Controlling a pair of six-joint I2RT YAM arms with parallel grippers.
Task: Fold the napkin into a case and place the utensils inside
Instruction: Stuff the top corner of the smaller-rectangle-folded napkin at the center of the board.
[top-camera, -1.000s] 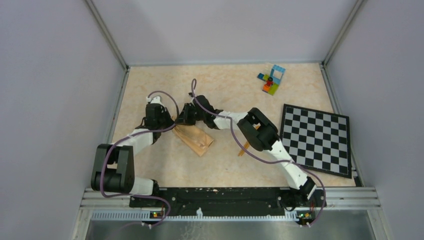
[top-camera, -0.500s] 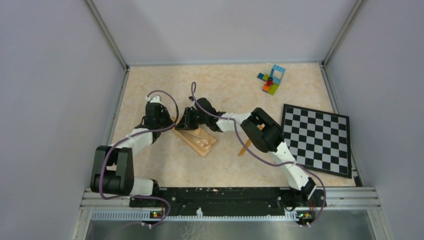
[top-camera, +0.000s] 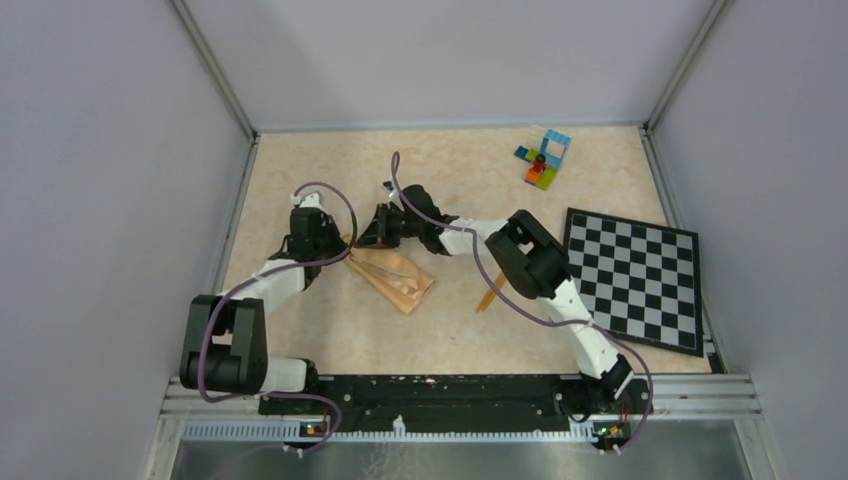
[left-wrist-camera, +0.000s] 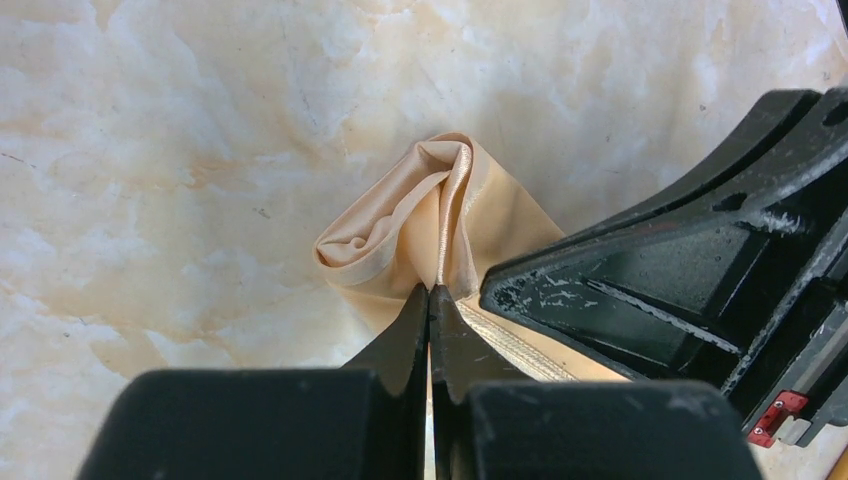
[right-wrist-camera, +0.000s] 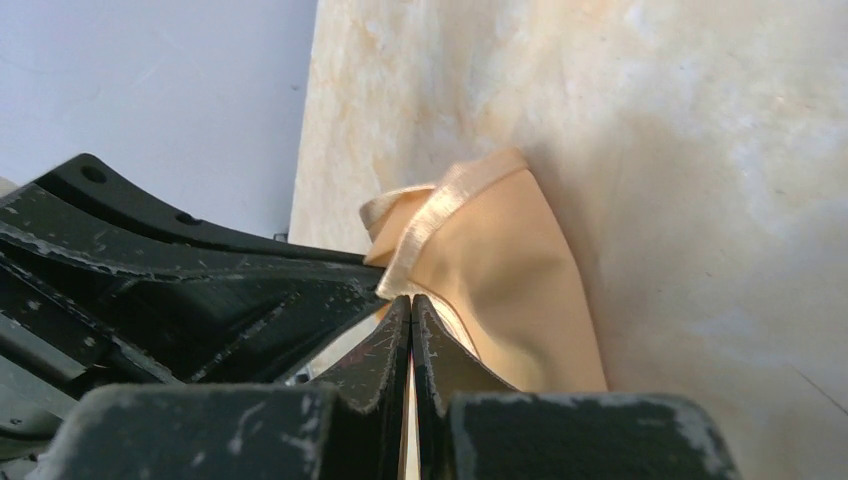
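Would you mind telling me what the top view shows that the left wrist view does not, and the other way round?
Only the top view shows the board, the bricks, and both whole arms. Only the left wrist view shows the napkin's bunched corner up close, pinched in the shut left gripper. Both show the napkin, the right gripper close beside the left one, and the marbled table.
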